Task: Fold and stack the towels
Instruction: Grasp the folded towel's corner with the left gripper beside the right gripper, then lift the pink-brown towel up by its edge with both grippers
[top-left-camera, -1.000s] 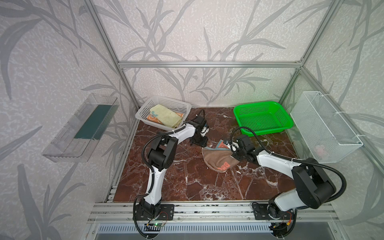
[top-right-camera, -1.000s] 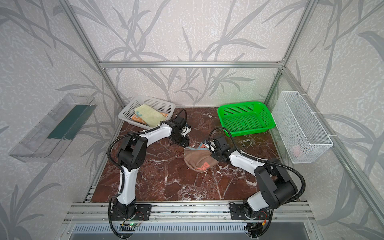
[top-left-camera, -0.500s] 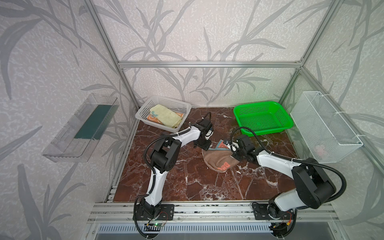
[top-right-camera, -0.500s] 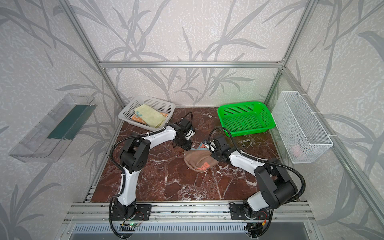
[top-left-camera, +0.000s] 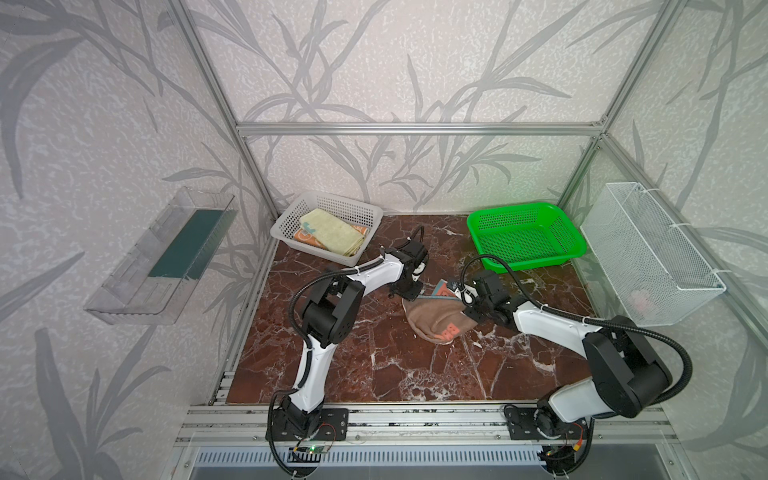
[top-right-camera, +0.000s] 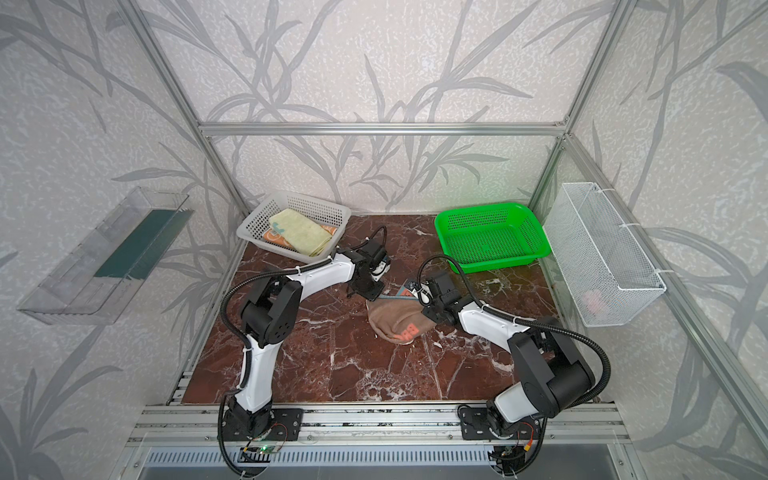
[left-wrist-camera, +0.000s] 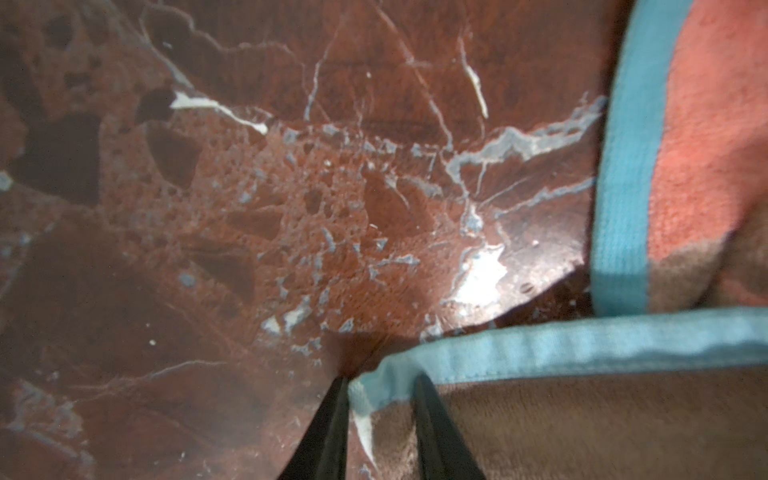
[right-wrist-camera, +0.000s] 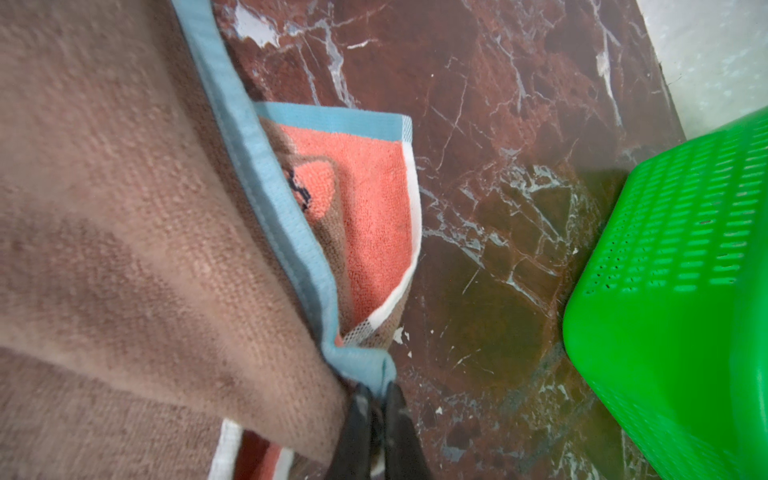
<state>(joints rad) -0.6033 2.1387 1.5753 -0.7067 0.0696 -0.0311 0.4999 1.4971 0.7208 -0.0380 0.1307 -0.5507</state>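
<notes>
A salmon-pink towel (top-left-camera: 436, 320) with a brown bear face lies folded over in the middle of the marble table, brown side up. My right gripper (right-wrist-camera: 376, 390) is shut on one blue-hemmed corner of it, at the towel's far right in both top views. My left gripper (left-wrist-camera: 380, 382) is down at the towel's far left corner (top-right-camera: 374, 300). Its jaws stand narrowly open astride the blue hem; one finger is on the marble and the other on the cloth. A pale yellow towel (top-left-camera: 332, 230) lies folded on an orange towel (top-left-camera: 305, 237) in the white basket (top-left-camera: 332, 203).
A green basket (top-left-camera: 515, 206) stands at the back right, close beside my right gripper. A white wire basket (top-left-camera: 648, 253) hangs on the right wall. A clear shelf (top-left-camera: 162, 257) is fixed to the left wall. Marble table (top-left-camera: 374, 365) shows bare in front.
My left gripper has moved the last short way to the pink towel's far left corner, and its jaws have narrowed around the hem. The right gripper has kept its hold.
</notes>
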